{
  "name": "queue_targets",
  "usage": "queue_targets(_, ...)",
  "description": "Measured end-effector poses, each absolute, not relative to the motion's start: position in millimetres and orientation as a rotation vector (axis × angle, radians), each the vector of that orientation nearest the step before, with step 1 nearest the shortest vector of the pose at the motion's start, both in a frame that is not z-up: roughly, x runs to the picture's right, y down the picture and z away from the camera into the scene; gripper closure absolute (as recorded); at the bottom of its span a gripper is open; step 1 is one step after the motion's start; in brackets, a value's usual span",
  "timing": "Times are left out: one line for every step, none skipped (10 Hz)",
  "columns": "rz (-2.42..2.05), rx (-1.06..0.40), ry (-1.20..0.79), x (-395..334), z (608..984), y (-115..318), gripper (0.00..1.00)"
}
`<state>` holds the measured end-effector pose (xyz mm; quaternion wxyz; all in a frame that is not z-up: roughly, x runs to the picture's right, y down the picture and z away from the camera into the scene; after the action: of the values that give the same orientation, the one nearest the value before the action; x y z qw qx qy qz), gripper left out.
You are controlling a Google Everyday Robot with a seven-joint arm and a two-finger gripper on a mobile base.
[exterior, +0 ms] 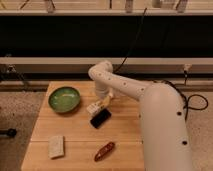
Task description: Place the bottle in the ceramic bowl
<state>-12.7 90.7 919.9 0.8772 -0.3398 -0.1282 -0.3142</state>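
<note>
Gripper (105,101) at mid-table, pointing down, right at the bottle (95,107); jaws partly open and closing on it. Bottle tilted, just far of a flat black object (100,118) and right of the ceramic bowl (64,98), not yet in it. Judged step: transfer to bowl. Recommend confirming a firm hold, lifting clear of the black object, travelling left over the bowl's right rim, and lowering well inside before release to prevent roll-out. Wooden table (75,131) also carrying a pale block (56,146) near left and a reddish-brown item (104,151) near centre. Speckled floor (17,112) around; dark wall and black cable (131,45) far.
</note>
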Motion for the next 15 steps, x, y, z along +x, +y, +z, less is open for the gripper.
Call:
queue_targets(-0.664,-0.713,-0.267,-12.8,920.4,92.2,0.85)
queue_targets(-0.697,-0.711,-0.265,-17.5,918.7,93.2,0.96)
queue_targets(-0.716,-0.707,-0.269,-23.8,915.5,93.2,0.99)
queue_targets(-0.737,-0.681,-0.277,-36.5,909.4,86.1,1.00)
queue_targets(-0.759,-0.671,-0.281,-43.5,906.2,82.5,1.00)
queue_targets(-0.839,-0.635,-0.318,-77.5,893.0,72.1,1.00)
queue_targets(-0.867,-0.617,-0.327,-85.4,886.6,65.4,1.00)
queue_targets(-0.915,-0.592,-0.347,-100.6,875.5,55.2,1.00)
queue_targets(-0.972,-0.565,-0.376,-121.8,865.5,46.6,1.00)
queue_targets(-1.004,-0.544,-0.400,-134.2,859.1,38.8,1.00)
queue_targets(-1.046,-0.526,-0.418,-145.9,852.9,28.9,1.00)
queue_targets(-1.073,-0.511,-0.431,-153.7,850.5,21.6,1.00)
queue_targets(-1.098,-0.502,-0.439,-159.8,851.9,17.8,0.97)
queue_targets(-1.110,-0.499,-0.439,-163.6,856.0,18.1,0.90)
queue_targets(-1.114,-0.486,-0.433,-168.5,864.9,17.2,0.78)
